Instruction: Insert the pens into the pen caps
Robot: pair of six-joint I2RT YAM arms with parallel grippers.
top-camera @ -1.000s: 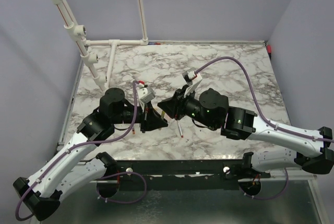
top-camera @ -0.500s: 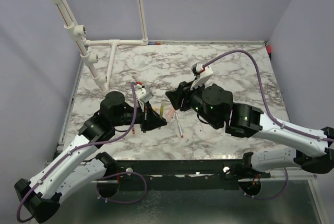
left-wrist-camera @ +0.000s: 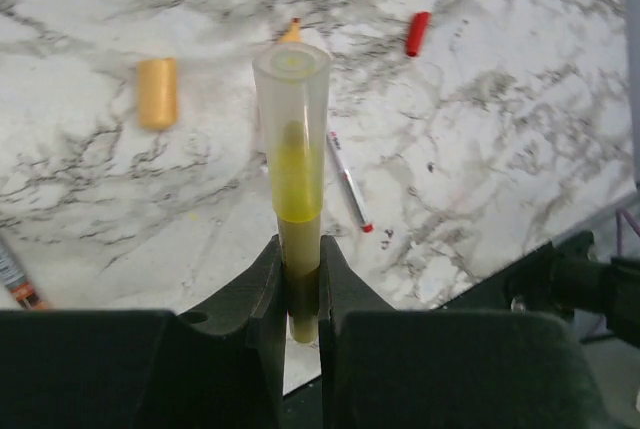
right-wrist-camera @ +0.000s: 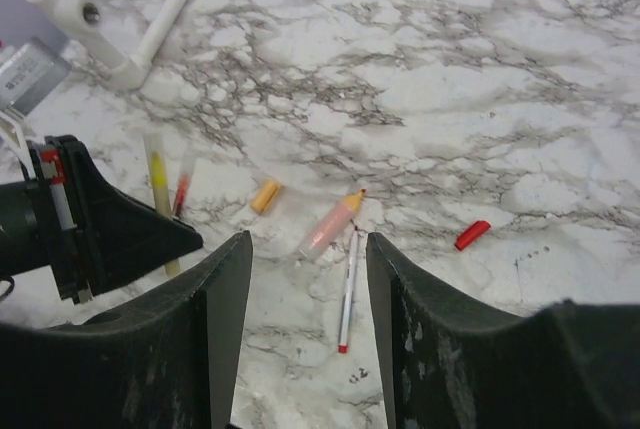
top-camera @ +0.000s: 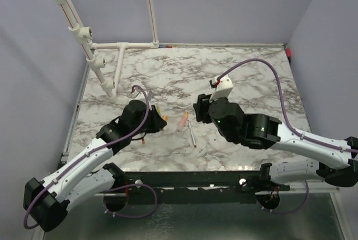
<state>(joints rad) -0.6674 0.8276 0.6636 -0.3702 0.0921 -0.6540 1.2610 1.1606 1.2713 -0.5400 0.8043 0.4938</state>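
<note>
Yellow pen looks capped; others left.
Left hand [left-wrist-camera: 300, 284] clamps the yellow pen [left-wrist-camera: 297, 234], clear cap [left-wrist-camera: 291, 99] on. Right hand [right-wrist-camera: 307, 249] open, empty. Grey pen [right-wrist-camera: 349, 289], red cap [right-wrist-camera: 472, 234] and yellow cap [right-wrist-camera: 265, 195] lie loose on the bench [right-wrist-camera: 560, 69].

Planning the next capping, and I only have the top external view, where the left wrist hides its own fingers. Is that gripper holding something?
Observer: Yes. The left gripper is shut on a yellow pen, with a translucent cap over its far end.
Operator: Any loose cap I'm missing?
Observer: A red cap lies right of the thin grey pen in the right wrist view.
Operator: And the other arm?
Observer: The right gripper is open and empty.
</note>
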